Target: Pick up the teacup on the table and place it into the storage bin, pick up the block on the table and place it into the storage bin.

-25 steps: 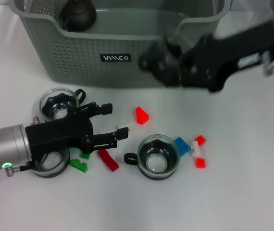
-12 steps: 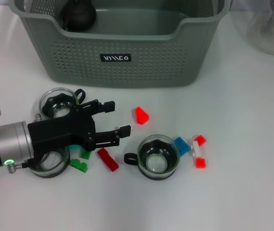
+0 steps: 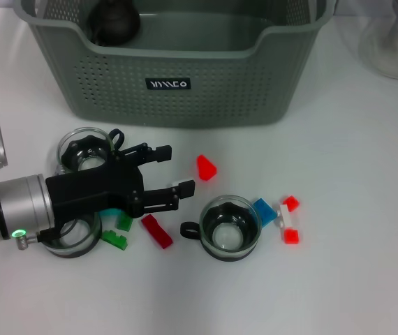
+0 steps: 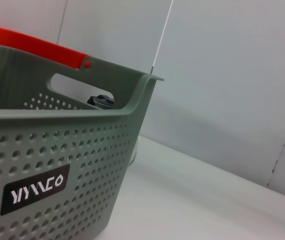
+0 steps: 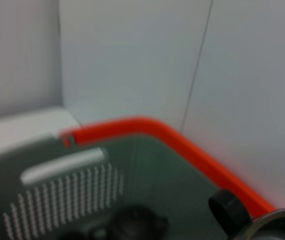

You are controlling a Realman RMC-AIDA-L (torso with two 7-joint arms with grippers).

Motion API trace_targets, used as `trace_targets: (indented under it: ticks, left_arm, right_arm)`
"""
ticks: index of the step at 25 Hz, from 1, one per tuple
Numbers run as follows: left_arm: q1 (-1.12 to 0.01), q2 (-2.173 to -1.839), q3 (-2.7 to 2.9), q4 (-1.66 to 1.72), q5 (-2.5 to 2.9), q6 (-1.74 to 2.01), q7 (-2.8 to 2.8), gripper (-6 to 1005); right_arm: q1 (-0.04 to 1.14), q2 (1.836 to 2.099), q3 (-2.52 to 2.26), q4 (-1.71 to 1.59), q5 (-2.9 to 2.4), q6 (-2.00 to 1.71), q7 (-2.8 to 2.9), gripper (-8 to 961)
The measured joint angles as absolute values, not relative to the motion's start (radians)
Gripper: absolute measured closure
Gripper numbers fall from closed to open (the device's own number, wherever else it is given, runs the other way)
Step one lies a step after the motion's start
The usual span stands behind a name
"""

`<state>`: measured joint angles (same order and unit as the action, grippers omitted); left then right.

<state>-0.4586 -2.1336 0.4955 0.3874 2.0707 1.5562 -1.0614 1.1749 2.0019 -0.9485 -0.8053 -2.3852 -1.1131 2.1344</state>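
Teacup [image 3: 230, 228] untouched, left gripper [image 3: 178, 170] edged nearer, fingers apart, right gripper seemingly gone.

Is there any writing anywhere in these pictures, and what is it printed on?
"YYNNCO", roughly: white stylised letters on a small black label on the perforated side of the storage bin. The exact letters are hard to make out; in the head view the label is too small to read.
No other words, numbers or signs show anywhere.

The left gripper [image 3: 178, 171] has edged forward toward the red wedge block [image 3: 206, 167], its open fingers now a little nearer it. The right arm (earlier crossing the storage bin [image 3: 206, 98]) has apparently withdrawn from the head view.
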Motion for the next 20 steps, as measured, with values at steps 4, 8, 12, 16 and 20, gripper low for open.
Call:
trace_targets:
  ticks: [4,8,12,16,20]
  left_arm:
    - [-0.459,-2.134,0.496,0.386,2.071,1.555,-1.061,140]
    - [-0.458,-2.134,0.495,0.386,2.071,1.555,-1.061,139]
    - [-0.458,-2.134,0.495,0.386,2.071,1.555,-1.06,139]
    - [-0.459,-2.134,0.497,0.386,2.072,1.554,-1.06,140]
    - [-0.458,-2.134,0.497,0.387,2.073,1.554,-1.059,140]
  right_arm:
    - [1.221,2.023,-1.016,-0.682,-2.471,-0.973,2.134,810]
    - [1.231,2.054,-1.06,-0.651,-2.511,-0.923,2.148,805]
    - [1.232,2.082,-1.09,-0.65,-2.563,-0.893,2.182,799]
    - [1.233,2.093,-1.113,-0.633,-2.582,-0.874,2.204,793]
    - [1.239,2.097,-1.127,-0.584,-2.584,-0.837,2.207,787]
